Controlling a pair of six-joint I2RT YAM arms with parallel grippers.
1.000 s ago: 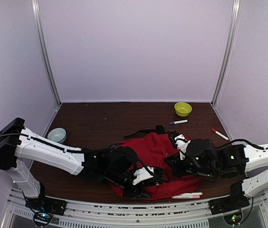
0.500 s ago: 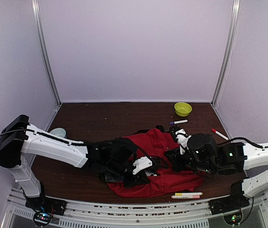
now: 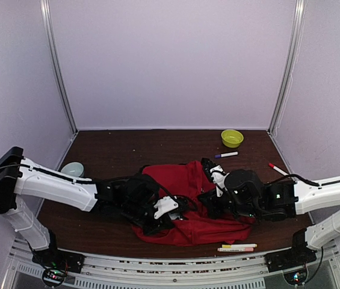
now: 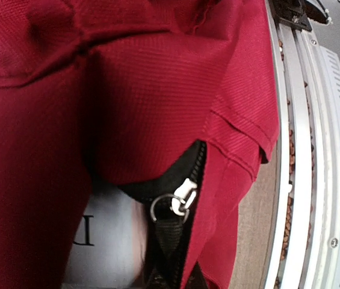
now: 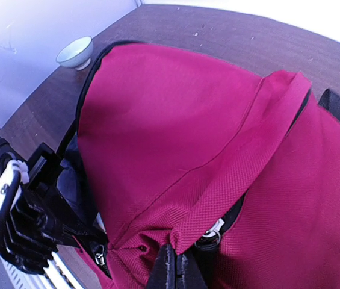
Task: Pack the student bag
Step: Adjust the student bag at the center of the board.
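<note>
The student bag [image 3: 185, 180] lies flat on the worktop [image 3: 127, 150], close to the near edge, between the 2 arms. It is red and floppy.

The right hand [image 5: 176, 271] is squeezed almost fully closed on a fold of red cloth, right by a small metal zip pull [image 5: 210, 232]. The left hand [image 3: 173, 211] is at the other side of the bag's mouth. In the left wrist view a black pull tab [image 4: 168, 232] with a metal ring runs down toward its fingers, but the fingers are nearly out of sight. So I cannot tell if it is closed on the tab or not.

I think the step now is opening the bag. A dark gap shows along the zip [image 4: 198, 162], and it is open wide enough to show a pale printed thing inside.

Things to pack seem to wait outside: 2 pens [image 3: 238, 247] by the near edge, a purple-capped marker [image 3: 226, 155], a red-capped marker [image 3: 278, 169], a green bowl [image 3: 231, 138] and a pale bowl [image 3: 72, 170].

Next, I think 1 hand should hold the cloth firm while the other pulls the zip further along. The cloth is soft, so it may bunch up and slip.
</note>
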